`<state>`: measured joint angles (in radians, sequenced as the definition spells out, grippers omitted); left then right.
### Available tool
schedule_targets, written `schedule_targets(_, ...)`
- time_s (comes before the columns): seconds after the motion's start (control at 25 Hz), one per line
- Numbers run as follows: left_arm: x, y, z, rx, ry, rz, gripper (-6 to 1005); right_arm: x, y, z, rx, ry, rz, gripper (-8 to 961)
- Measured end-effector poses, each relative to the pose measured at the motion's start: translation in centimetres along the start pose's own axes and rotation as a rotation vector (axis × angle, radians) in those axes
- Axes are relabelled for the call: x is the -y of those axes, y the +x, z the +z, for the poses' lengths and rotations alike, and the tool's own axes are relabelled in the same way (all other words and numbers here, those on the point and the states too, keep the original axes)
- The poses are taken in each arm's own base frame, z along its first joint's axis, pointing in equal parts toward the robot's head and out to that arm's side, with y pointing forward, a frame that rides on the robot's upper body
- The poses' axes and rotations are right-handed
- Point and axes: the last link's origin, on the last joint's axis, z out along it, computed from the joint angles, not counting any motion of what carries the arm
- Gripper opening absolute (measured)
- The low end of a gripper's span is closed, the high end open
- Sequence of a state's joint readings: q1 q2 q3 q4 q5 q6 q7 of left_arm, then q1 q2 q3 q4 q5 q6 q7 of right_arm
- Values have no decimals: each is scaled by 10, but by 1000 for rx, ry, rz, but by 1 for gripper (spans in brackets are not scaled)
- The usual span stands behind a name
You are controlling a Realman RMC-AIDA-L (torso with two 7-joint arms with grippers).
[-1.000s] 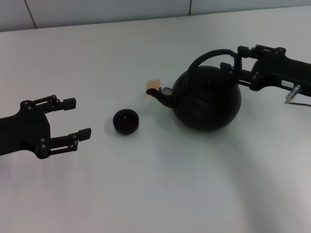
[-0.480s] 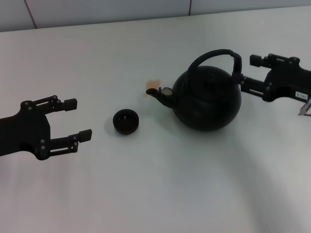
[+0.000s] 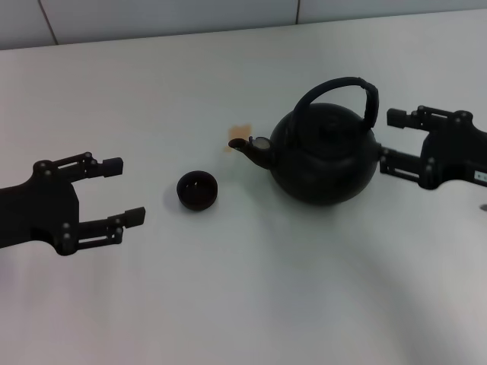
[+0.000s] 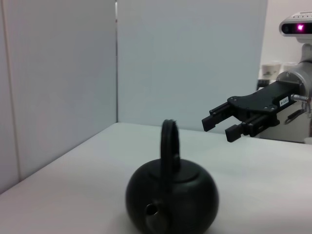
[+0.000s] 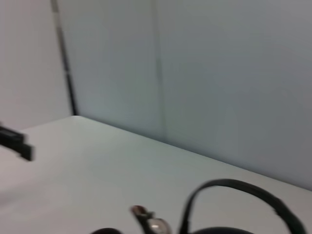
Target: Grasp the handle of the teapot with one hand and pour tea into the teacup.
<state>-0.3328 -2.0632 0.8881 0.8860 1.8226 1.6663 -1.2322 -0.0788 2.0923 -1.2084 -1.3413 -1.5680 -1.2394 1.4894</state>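
The teapot (image 3: 326,156) stands upright at table centre, spout toward the teacup (image 3: 197,189) at its nine o'clock; the cup's contents cannot be made out. The right gripper (image 3: 389,141) gapes wide at the pot's three o'clock, clear of the handle (image 3: 344,95). The left gripper (image 3: 118,192) waits wide open at the cup's nine o'clock.

Looks like a robot lab test cell, not a kitchen.
Bare white desk (image 3: 228,304), plain grey partition panels (image 4: 185,58) behind the right tool (image 4: 229,122), nothing homey.
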Motion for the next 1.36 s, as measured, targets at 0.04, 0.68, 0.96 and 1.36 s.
schedule_targets(0.04, 0, 0, 0, 0, 0, 0, 779, 0, 0, 0, 0, 0, 0, 635)
schedule_targets(0.68, -21, 16, -2, -104, -145, 16, 779, -15, -22, -11, 170, -354, -87, 634)
schedule_targets(0.96, -24, 16, -3, -115, -159, -16, 780, -17, -29, 7, 193, -422, -129, 634)
schedule_targets(1.36, -27, 11, -7, -120, -143, -21, 782, -22, -25, 14, 177, -461, -150, 633)
